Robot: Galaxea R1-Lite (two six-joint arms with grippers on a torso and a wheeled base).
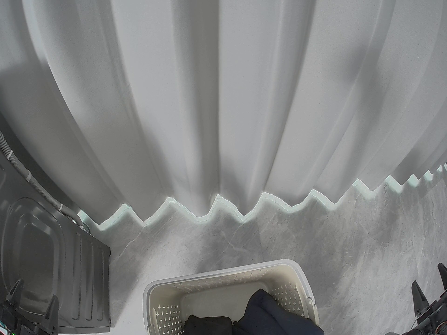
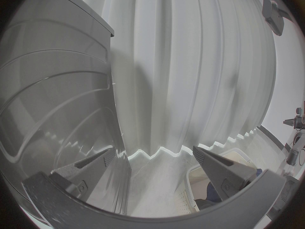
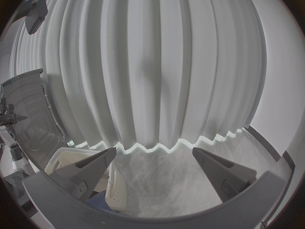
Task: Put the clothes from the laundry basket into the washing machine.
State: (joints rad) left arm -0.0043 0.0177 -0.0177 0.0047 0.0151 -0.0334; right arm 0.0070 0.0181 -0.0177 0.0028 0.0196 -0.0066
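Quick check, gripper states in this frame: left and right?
Left gripper: open, holding nothing.
Right gripper: open, holding nothing.

The left gripper [image 2: 153, 149] and right gripper [image 3: 153, 150] have grey wedge-shaped fingers [image 2: 222, 170] with dotted pads [image 2: 198, 154].

A white pleated curtain [image 1: 223, 94] covers the upper part of the frame. Below it lies a grey marble-like floor [image 1: 363, 247], and pale light [image 1: 219, 201] glows along the wavy hem across the middle.
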